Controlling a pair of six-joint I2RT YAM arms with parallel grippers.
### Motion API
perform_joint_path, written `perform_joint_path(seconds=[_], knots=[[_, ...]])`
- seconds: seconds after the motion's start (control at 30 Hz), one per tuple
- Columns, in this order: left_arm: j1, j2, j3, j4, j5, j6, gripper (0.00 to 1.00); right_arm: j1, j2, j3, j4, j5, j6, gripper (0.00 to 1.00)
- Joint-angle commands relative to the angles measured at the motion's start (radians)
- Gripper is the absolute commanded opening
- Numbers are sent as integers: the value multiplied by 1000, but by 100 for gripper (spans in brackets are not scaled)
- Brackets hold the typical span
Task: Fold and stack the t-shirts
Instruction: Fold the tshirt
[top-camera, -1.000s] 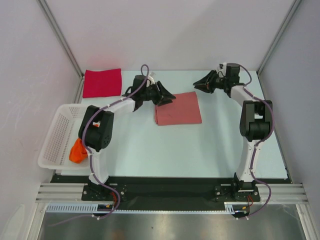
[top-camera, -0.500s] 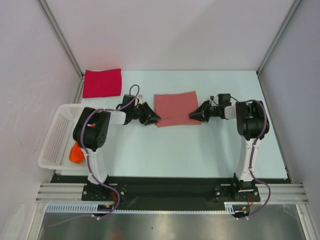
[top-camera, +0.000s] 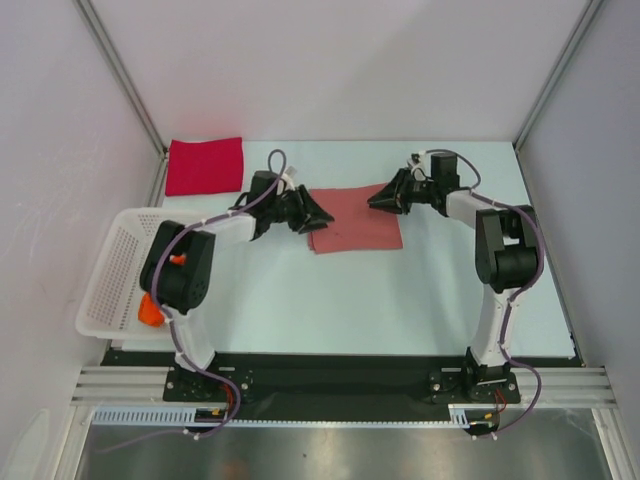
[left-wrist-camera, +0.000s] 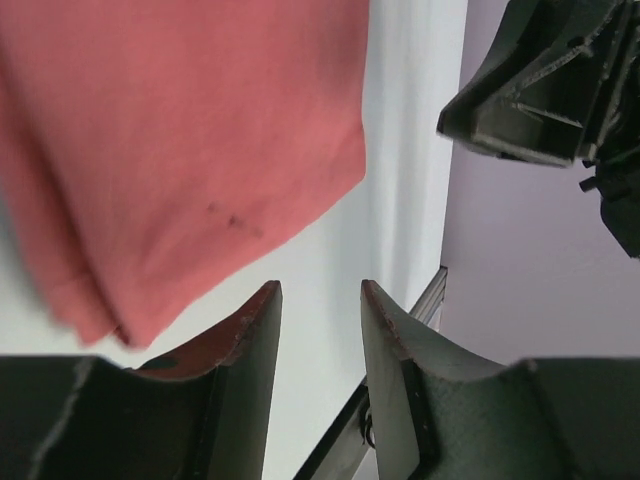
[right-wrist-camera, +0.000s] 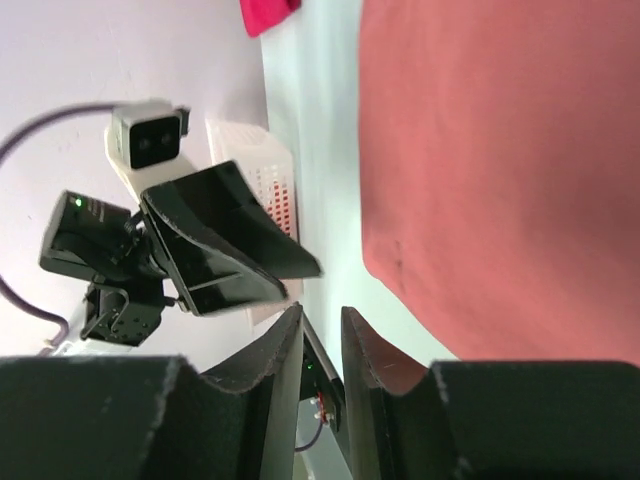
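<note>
3 tees: salmon-pink tee (top-camera: 358, 228) folded flat mid-table, crimson tee (top-camera: 205, 166) folded at far left, orange tee (top-camera: 150, 312) bunched in 1 white basket (top-camera: 110, 262), near left. 2 grippers: L gripper (top-camera: 325, 213) at pink's left edge, R gripper (top-camera: 373, 200) over its far edge. Both have fingers slightly parted & grip nothing.

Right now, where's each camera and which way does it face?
Top: above, behind the bases, looking down; both arms, left claw, right claw, pink tee.
Left wrist: faces right across the tee; left claw near, right claw beyond.
Right wrist: faces left; right claw near, left claw and basket beyond.
Shared: all see the tee.
</note>
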Motion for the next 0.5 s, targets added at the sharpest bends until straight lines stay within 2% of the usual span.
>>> perform_joint_path(seconds=[0.0,0.03,0.17,0.33,0.47], knots=[[-74,117,119,30,-4,-26,43,68,66,51,1,13,17,27],[-84,181,135,45,1,-42,43,91,81,53,12,16,21,27],[-107,263,158,53,1,-45,42,120,132,4,23,23,6,26],[-96,237,63,-79,-37,128,41,64,95,-152,15,19,-83,25],[-59,128,-56,-116,-36,221,42,-47,20,-257,-46,2,-176,25]])
